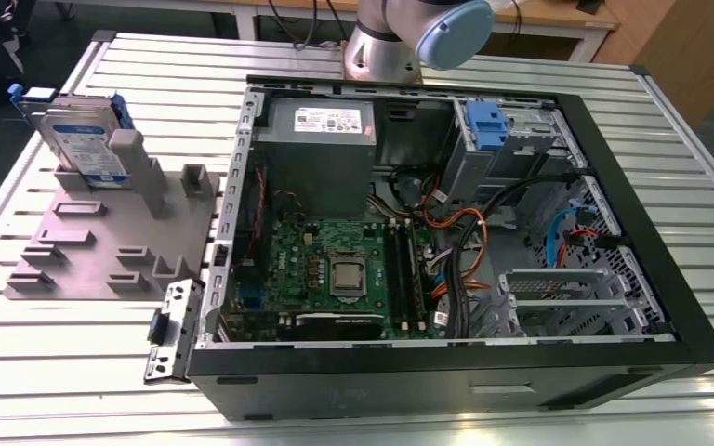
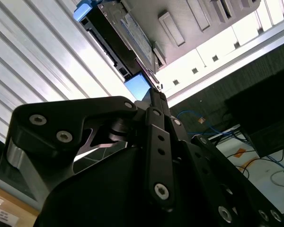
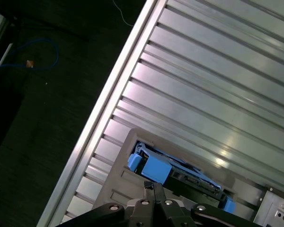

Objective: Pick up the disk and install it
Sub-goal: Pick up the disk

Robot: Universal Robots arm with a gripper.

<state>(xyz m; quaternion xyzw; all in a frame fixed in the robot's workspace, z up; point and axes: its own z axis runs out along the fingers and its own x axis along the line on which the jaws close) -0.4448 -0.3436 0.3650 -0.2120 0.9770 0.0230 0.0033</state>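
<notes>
Fingers of the gripper look pressed together at the tips in both wrist views, w/ nothing between them; same closed pair in the second wrist view. Gripper tip lines up w/ the blue tab end of the disk; can't tell if it touches.

Disk stands on edge, upright, in a slot of the grey fixture, at the fixture's corner nearest the table's far edge, on the exterior view's left. Label side faces the front edge of the table. Blue carrier frame shows at the disk's top corners. In the second wrist view the disk is seen edge-on, w/ black side, silver body and label strip, in the same fixture.

Fixture lies flat on the slatted aluminium table, just beside the open PC case, towards the table's edge on the exterior view's left. Case lies on its side mid-table, lid off: motherboard inside, grey power supply box at the case's far wall, blue clip in the drive bay at its far corner on the exterior view's right. Arm base stands at the table's far edge, behind the case.
</notes>
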